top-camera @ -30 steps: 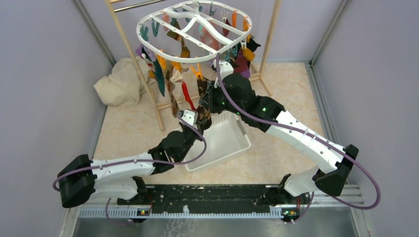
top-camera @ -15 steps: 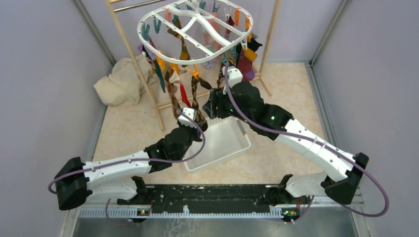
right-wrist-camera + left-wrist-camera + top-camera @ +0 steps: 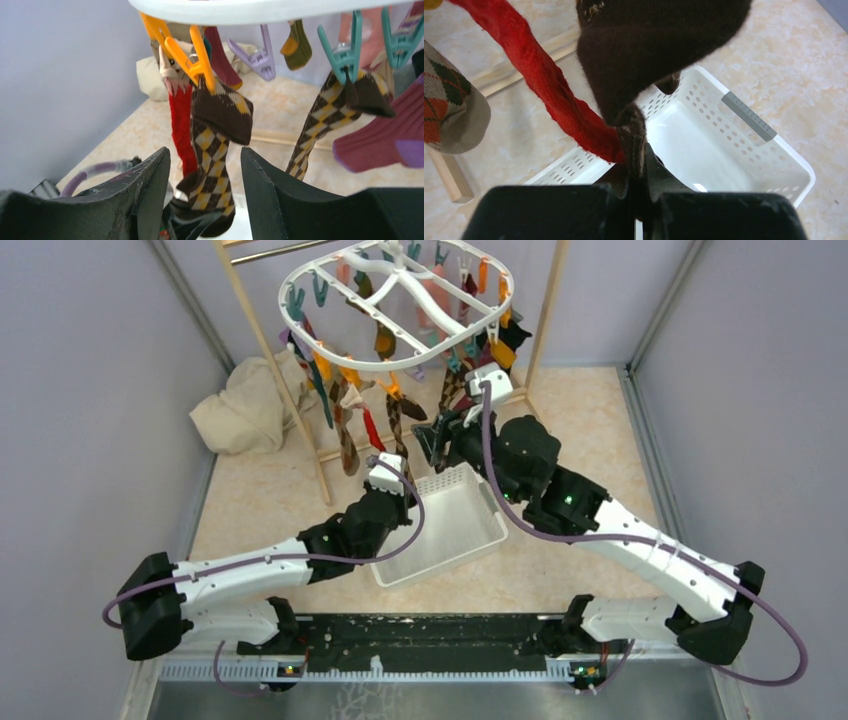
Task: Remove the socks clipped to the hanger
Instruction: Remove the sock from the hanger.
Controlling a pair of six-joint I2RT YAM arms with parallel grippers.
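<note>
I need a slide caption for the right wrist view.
Open right gripper faces an argyle sock on an orange peg.

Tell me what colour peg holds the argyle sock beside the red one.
An orange plastic peg grips the brown-yellow argyle sock, clearest in the right wrist view.

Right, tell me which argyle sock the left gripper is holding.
The argyle sock on the orange peg, beside the red sock; the other hangs free from a teal peg.
</note>
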